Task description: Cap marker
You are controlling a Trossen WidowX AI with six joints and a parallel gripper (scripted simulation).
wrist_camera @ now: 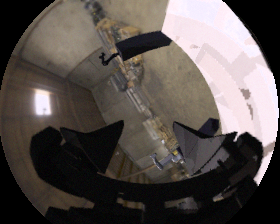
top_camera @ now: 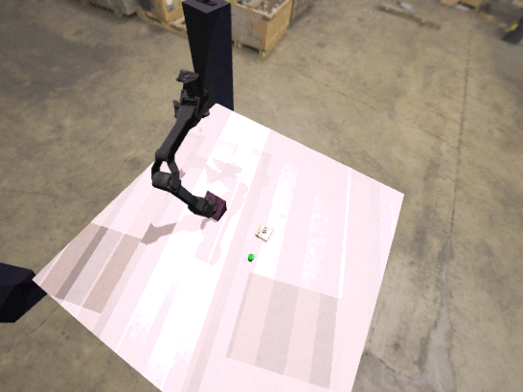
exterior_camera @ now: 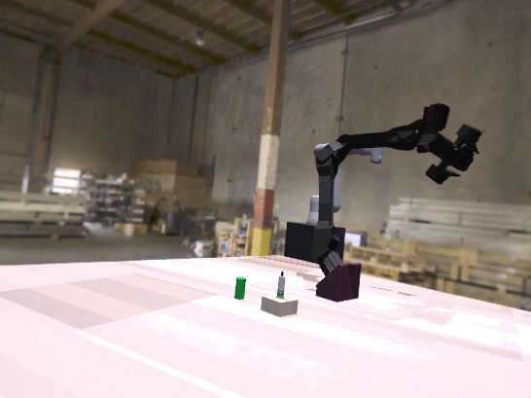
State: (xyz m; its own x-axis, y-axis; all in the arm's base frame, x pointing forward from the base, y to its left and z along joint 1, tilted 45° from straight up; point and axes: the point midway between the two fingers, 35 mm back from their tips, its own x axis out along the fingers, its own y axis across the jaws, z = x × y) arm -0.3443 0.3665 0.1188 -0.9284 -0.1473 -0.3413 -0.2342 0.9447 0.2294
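The marker (top_camera: 264, 230) (exterior_camera: 281, 284) stands upright in the holder block, with a dark tip on top, a grey barrel and a green band low down. The pale holder block (top_camera: 260, 235) (exterior_camera: 278, 307) sits on the table (top_camera: 306, 241) (exterior_camera: 160, 346). The green cap (top_camera: 251, 257) (exterior_camera: 240, 288) stands upright on the table beside the block, apart from it. My gripper (top_camera: 180, 93) (exterior_camera: 464, 165) (wrist_camera: 148, 123) is open and empty, its fingers wide apart. It is raised high and far from the marker and the cap, on the other side of the arm's base. The wrist view shows neither marker nor cap.
My arm's purple base (top_camera: 216, 206) (exterior_camera: 340, 283) stands on the table near the holder block. A dark pedestal (top_camera: 211, 49) (exterior_camera: 301, 240) with another arm stands beyond the table's edge. Another dark pedestal (top_camera: 16, 295) is at the left in the top view.
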